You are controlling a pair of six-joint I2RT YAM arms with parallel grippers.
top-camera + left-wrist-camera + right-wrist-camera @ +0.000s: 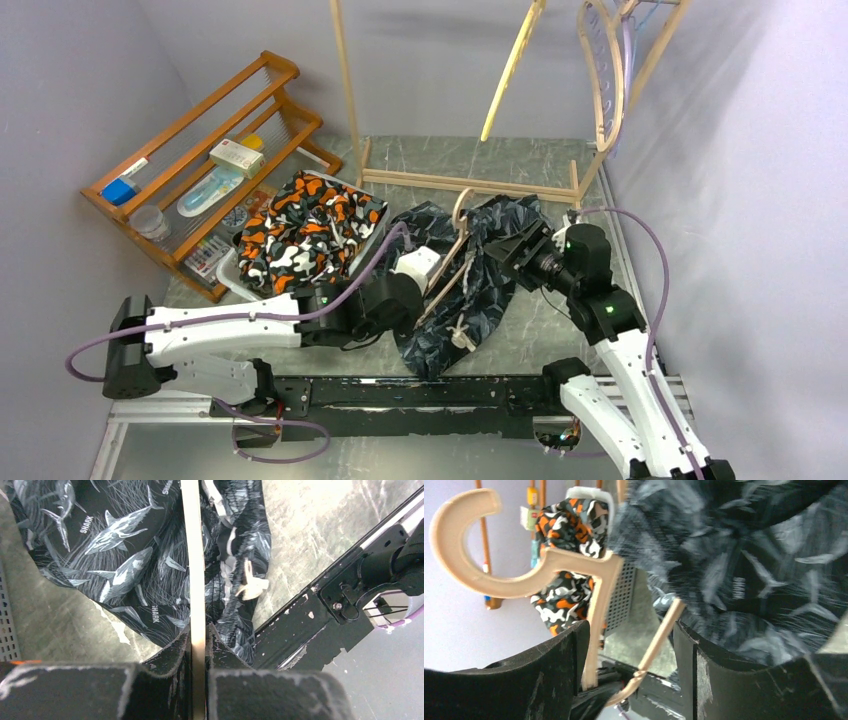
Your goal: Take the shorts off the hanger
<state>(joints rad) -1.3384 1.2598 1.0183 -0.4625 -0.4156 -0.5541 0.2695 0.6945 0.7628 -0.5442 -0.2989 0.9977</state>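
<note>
Grey marbled tabletop (pixel 450 160) sits between pale lilac walls, with a light wooden clothes-rail frame (pixel 470 182) at the back. At far left an orange-brown slatted wooden rack (pixel 190 123) holds small items. Just beside it lie the orange, black and white camouflage fabric shorts (pixel 305 230), bunched in a heap. Next, the left gripper (pixel 199 650) has its dark fingers (pixel 165 690) pressed together on the thin bar of the pale wooden hanger (pixel 192 555). The hanger lies near the table's middle, its hook away from the arms. The dark shark-print fabric shorts (pixel 490 275) are draped around the hanger on the tabletop, one hanger arm running into the cloth, a white drawstring (pixel 250 585) showing. The right gripper (pixel 631 635) stands spread, its fingers empty, to the right of the hanger's neck and above the fabric.
</note>
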